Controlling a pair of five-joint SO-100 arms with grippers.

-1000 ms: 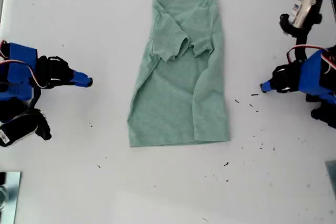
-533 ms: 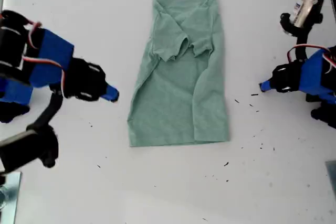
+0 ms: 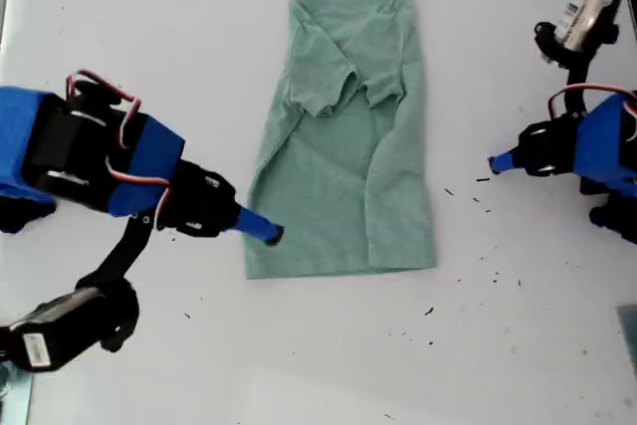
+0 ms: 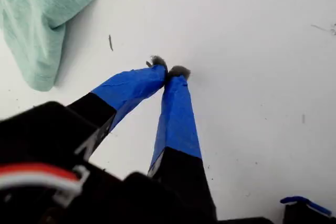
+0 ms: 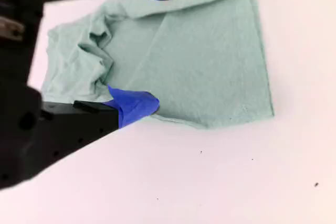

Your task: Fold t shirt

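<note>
Lying flat on the white table (image 3: 119, 27): t shirt (image 3: 343, 176), sleeves folded inward, neck toward the exterior view's top. Poised near its lower hem corner at the exterior view's left: my first claw (image 3: 274, 235), tips pressed together, empty. Well apart at the exterior view's right: my second claw (image 3: 495, 162), spread wide.

The exterior view looked straight down from overhead, far enough to take in the white table (image 3: 318, 365), both arms and the whole t shirt (image 3: 343, 176). The first wrist view sat close behind my first gripper (image 4: 168, 71), tilted down at the table. The second wrist view looked along my second gripper (image 5: 155, 43), near the cloth. All three shared the shirt.
</note>
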